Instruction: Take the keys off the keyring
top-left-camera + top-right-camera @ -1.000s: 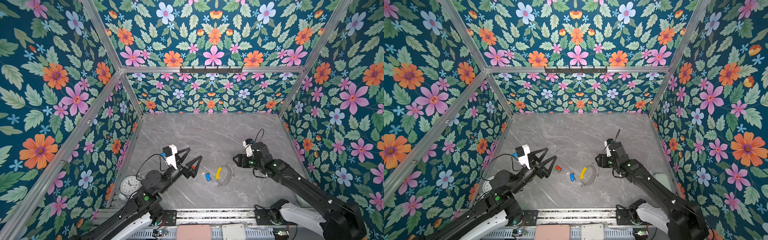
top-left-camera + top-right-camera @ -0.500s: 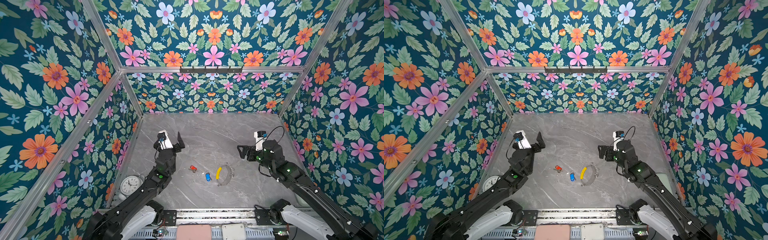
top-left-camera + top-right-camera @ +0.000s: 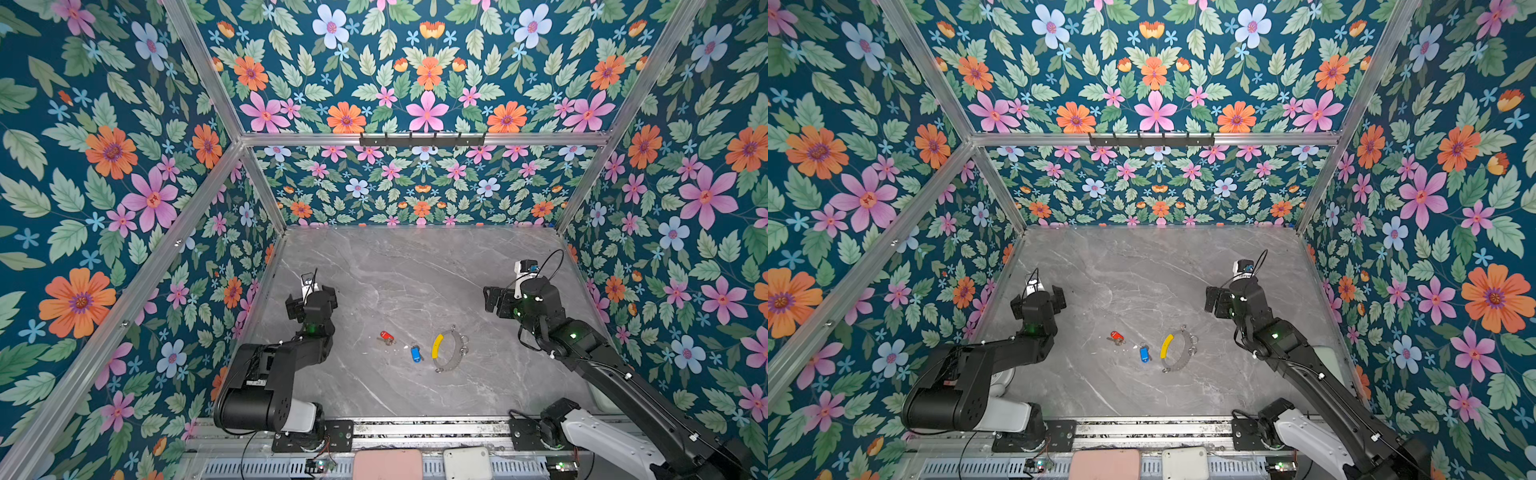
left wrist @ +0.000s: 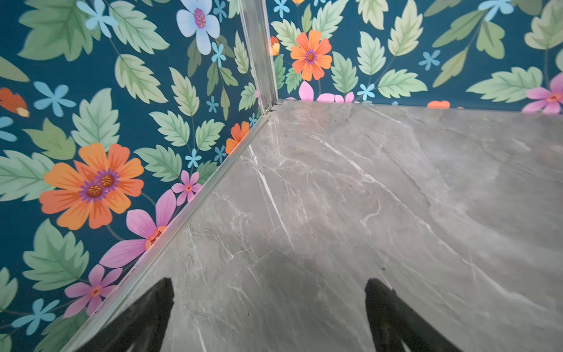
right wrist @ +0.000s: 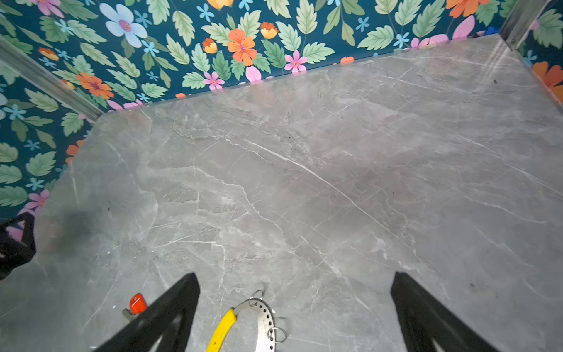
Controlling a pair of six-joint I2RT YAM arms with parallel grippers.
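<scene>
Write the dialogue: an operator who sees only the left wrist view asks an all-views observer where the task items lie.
Operator: I see only bare table between my left claw tips. Where is the keyring?
Observer: It lies flat on the table, nearer the right claw than yours.
Operator: Is the blue-tagged key or the red-tagged key on it?
Observer: Neither. Both lie loose on the table, the blue one beside the ring's yellow arc, the red one further toward your claw.
</scene>
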